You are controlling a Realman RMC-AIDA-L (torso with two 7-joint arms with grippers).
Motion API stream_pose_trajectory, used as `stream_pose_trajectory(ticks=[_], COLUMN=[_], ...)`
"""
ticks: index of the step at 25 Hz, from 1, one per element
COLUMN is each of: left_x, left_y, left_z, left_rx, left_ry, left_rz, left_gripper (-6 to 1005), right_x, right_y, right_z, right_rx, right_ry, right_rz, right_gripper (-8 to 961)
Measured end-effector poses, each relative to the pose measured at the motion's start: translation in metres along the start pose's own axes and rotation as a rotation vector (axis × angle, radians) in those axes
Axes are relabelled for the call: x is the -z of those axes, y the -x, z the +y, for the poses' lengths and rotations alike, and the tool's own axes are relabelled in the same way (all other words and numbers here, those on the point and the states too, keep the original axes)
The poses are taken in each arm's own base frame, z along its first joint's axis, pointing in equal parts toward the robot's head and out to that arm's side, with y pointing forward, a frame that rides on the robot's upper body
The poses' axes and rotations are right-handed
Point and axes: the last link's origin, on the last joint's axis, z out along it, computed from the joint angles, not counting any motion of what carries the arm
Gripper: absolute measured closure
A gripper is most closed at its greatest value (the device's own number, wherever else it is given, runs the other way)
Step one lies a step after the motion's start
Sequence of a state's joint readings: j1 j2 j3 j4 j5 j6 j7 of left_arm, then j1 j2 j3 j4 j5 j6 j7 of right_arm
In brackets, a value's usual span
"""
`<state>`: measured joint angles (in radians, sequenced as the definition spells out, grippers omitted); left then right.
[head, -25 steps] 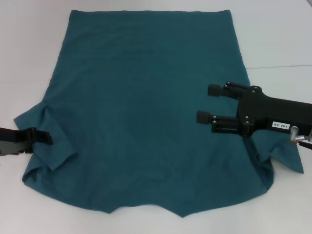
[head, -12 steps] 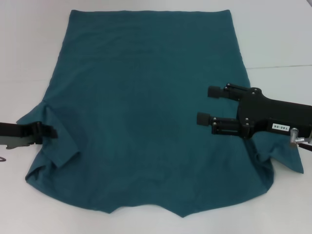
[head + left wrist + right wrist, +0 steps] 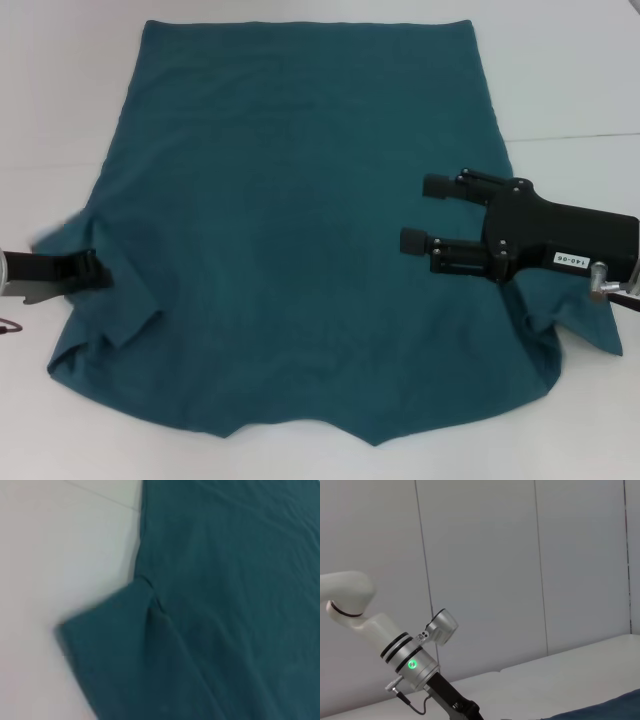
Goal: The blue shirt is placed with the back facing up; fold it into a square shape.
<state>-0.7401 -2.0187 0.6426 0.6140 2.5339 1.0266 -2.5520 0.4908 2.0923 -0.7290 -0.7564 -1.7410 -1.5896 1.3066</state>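
Head view: blue shirt (image 3: 300, 230) on white table (image 3: 570, 80).

The blue shirt (image 3: 300, 220) is a plain dark teal with no print showing, lying on a white table (image 3: 570, 80). Both the left gripper (image 3: 98, 270) and the right gripper (image 3: 425, 213) are black; a white label sits on the right one.
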Motion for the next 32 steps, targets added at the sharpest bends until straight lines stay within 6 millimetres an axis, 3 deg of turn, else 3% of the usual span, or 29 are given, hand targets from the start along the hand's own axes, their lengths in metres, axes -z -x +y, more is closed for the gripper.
stream_pose_trajectory(ticks=[5,10,21,26,32], left_x=[0.008,0.02,0.022,0.021,0.017], left_y=[-0.004,-0.006,0.004,0.004,0.009], left_z=[-0.003,-0.004,-0.02,-0.025,-0.028], left_rx=[-0.004,0.003,0.069,0.066,0.077], left_ry=[0.007,0.043,0.01,-0.025,-0.038], left_rz=[0.027,0.05,0.043,0.05,0.042], left_gripper=[980,943,727,484,297], right_x=[0.001,0.001,0.0,0.0,0.0], right_y=[0.0,0.0,0.001,0.001,0.001], right_z=[0.0,0.0,0.0,0.0,0.0], right_rx=[-0.001,-0.001,0.001,0.003,0.002], right_ry=[-0.002,-0.002,0.002,0.003,0.003], right_rz=[-0.003,-0.003,-0.003,-0.003,-0.003], right_gripper=[72,72,72,72,72])
